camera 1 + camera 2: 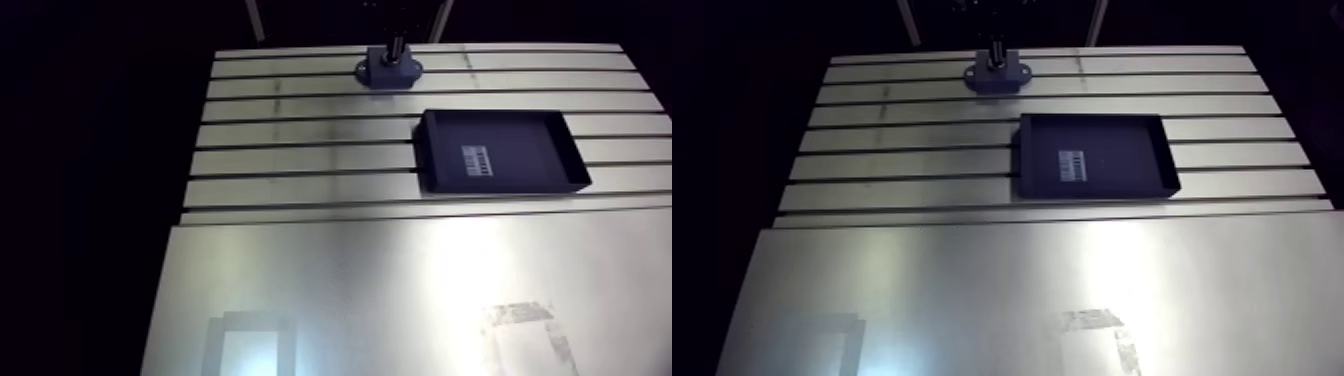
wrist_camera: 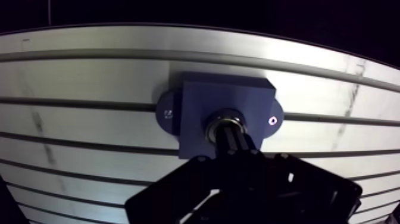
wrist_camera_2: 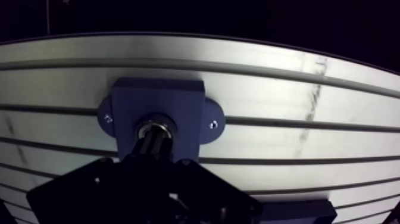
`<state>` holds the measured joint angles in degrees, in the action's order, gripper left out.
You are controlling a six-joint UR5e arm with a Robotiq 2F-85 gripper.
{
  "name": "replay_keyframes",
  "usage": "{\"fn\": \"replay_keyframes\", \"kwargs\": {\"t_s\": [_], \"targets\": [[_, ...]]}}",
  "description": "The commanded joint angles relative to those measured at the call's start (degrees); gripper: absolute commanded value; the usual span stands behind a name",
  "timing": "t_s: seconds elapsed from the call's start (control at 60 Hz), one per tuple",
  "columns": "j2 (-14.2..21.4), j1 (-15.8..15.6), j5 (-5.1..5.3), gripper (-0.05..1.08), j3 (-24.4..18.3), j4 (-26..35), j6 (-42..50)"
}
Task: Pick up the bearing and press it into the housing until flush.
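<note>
Jaws are down at the far edge of the worktop (image 1: 300, 132), drawn together, tips right on the bearing (image 2: 221, 115), which sits in the bore of the blue housing (image 2: 202, 98). The black tray (image 1: 530, 150) lies nearer, off right.

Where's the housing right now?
Arm view: the housing sits near the far edge of the table, beyond and left of the black tray; in the wrist view it lies under the gripper.
</note>
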<state>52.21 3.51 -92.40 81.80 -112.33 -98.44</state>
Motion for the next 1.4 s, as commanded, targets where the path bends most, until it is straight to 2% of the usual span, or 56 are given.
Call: {"fn": "replay_keyframes", "kwargs": {"t_s": [0.017, 1.4], "targets": [[-0.06, 0.01, -0.02, 1.08, -0.11, -0.04, -0.04], [-0.15, 0.01, -0.02, 1.08, -0.11, -0.13, -0.13]]}}
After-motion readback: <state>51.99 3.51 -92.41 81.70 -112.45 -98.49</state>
